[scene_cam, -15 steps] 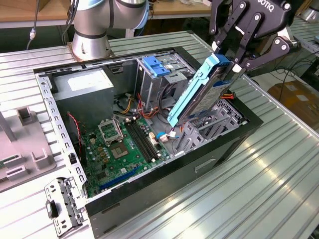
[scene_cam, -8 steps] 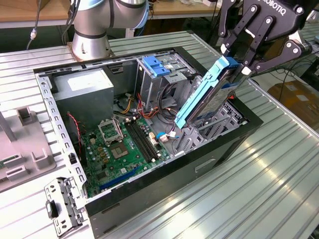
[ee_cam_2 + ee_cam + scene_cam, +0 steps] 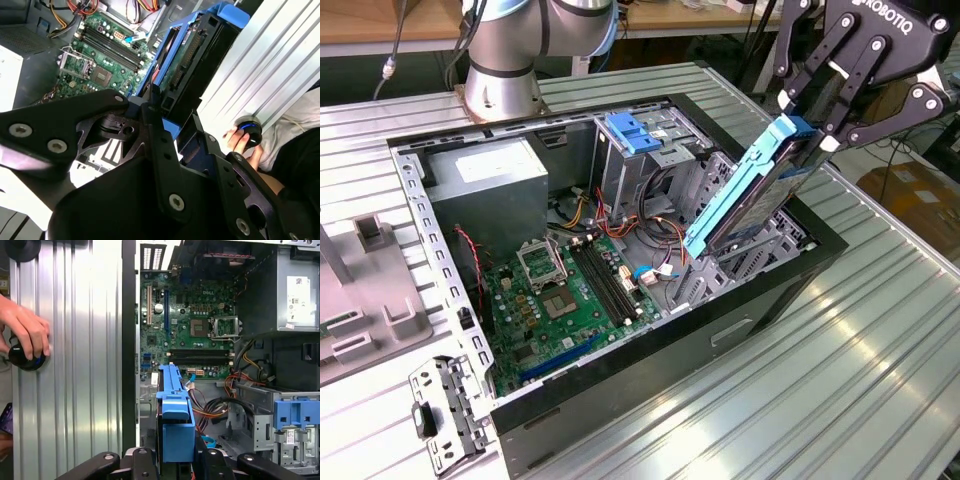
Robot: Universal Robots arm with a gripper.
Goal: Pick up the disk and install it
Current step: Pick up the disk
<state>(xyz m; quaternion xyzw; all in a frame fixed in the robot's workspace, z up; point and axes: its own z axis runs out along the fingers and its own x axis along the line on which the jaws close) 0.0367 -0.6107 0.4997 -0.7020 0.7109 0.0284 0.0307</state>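
The disk (image 3: 745,185) is a flat drive with light-blue side rails, held steeply tilted over the open computer case (image 3: 650,370) at the exterior view's right. Its lower end dips into the case beside the front drive bay (image 3: 760,250). My gripper (image 3: 808,128) is shut on the disk's upper end, one black finger on each face. In the first wrist view the disk (image 3: 175,415) runs out edge-on from between my fingers (image 3: 142,462) toward the motherboard. In the second wrist view the disk (image 3: 200,50) shows its circuit side and connector.
Inside the case lie a green motherboard (image 3: 570,290), a grey power-supply box (image 3: 485,185) and a metal cage topped by a blue bracket (image 3: 635,130), with loose cables between. A person's hand (image 3: 25,335) rests on a black knob on the ribbed table. A grey fixture (image 3: 370,300) stands at the exterior view's left.
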